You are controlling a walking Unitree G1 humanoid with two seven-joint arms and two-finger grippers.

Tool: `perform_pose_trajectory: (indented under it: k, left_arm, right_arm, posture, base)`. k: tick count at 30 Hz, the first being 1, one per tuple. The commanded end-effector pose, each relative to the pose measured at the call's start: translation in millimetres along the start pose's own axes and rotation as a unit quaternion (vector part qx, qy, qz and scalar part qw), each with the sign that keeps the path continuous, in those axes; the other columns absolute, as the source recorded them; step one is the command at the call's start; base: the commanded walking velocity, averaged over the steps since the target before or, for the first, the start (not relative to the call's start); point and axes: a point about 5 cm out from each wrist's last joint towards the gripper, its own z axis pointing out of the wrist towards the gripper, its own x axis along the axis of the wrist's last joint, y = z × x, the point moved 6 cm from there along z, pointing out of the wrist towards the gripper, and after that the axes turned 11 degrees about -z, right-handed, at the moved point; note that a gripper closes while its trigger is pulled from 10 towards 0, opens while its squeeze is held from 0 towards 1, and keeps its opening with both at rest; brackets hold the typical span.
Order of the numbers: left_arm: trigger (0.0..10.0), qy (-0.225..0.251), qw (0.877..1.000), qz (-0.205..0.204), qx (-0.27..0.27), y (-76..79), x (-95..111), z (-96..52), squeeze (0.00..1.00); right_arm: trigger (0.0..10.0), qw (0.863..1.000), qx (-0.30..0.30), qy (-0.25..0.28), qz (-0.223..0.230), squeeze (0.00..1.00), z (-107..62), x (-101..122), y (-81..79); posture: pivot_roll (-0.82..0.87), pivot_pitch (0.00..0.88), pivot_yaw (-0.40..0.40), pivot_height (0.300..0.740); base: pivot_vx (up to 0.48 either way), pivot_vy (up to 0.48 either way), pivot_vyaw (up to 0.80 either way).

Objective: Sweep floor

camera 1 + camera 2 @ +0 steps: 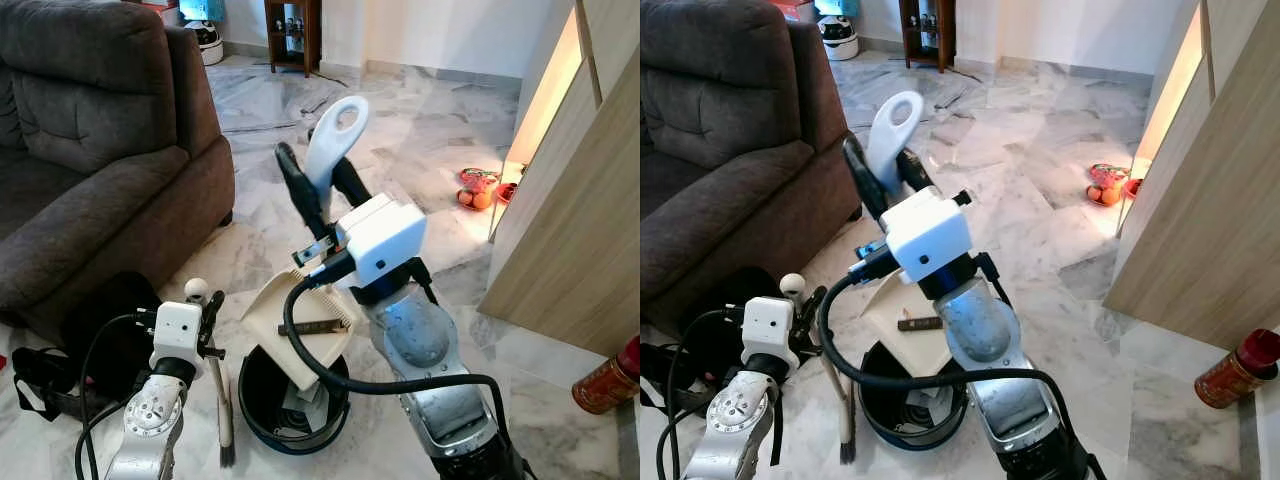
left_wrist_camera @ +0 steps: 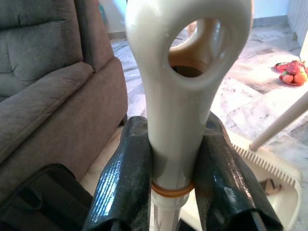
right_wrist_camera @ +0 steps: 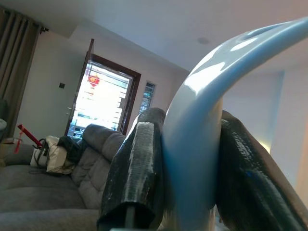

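My right gripper (image 1: 325, 188) is shut on the white looped handle (image 1: 336, 138) of a cream dustpan (image 1: 300, 325). The pan hangs tilted over a black bin (image 1: 262, 405) on the marble floor, and a dark scrap (image 1: 313, 327) lies in it. In the right wrist view both black fingers (image 3: 137, 168) press against that handle (image 3: 202, 125). My left gripper (image 1: 208, 305) is shut on the cream handle of a small brush (image 1: 224, 400) left of the bin, its bristles (image 1: 228, 456) pointing down at the floor. The left wrist view has the brush handle (image 2: 185, 72) clamped between the fingers (image 2: 127, 173).
A grey-brown sofa (image 1: 90, 160) fills the left side, with a black bag (image 1: 60, 375) on the floor before it. A wooden cabinet panel (image 1: 575, 220) stands at the right, a red can (image 1: 608, 378) beside it. Red items (image 1: 480, 188) lie further back on the floor.
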Motion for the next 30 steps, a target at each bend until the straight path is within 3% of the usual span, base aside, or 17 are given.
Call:
perform_pose_trajectory:
  k: [1,20,24,27,30]
  left_arm:
    - [10.0,0.03,1.0,0.006,-0.004,-0.9,15,2.3,0.0]
    - [10.0,0.031,0.999,0.005,-0.003,-1.2,16,3.1,0.0]
    - [10.0,0.031,0.999,0.005,-0.002,-1.3,16,3.1,0.0]
    - [10.0,0.031,0.999,0.005,-0.002,-1.6,16,3.0,0.0]
    - [10.0,0.032,0.999,0.005,-0.002,-1.8,16,3.1,0.0]
  right_arm:
    - [10.0,0.999,-0.003,0.04,0.003,0.0,3.4,18,0.4]
    - [10.0,0.995,0.035,0.065,-0.072,0.0,1.8,25,-15.9]
    - [10.0,0.996,0.031,0.061,-0.061,0.0,1.9,24,-15.8]
    - [10.0,0.998,0.016,0.05,-0.028,0.0,2.1,21,-13.2]
    - [10.0,0.998,0.016,0.054,-0.034,0.0,2.4,23,-13.0]
  posture:
    - [0.12,0.065,0.041,0.74]
    - [0.12,0.072,0.039,0.74]
    - [0.12,0.073,0.039,0.74]
    - [0.12,0.075,0.039,0.74]
    - [0.12,0.075,0.038,0.74]
  base:
    - [0.0,0.0,0.0]
    - [0.0,0.0,0.0]
    - [0.0,0.0,0.0]
    - [0.0,0.0,0.0]
    - [0.0,0.0,0.0]
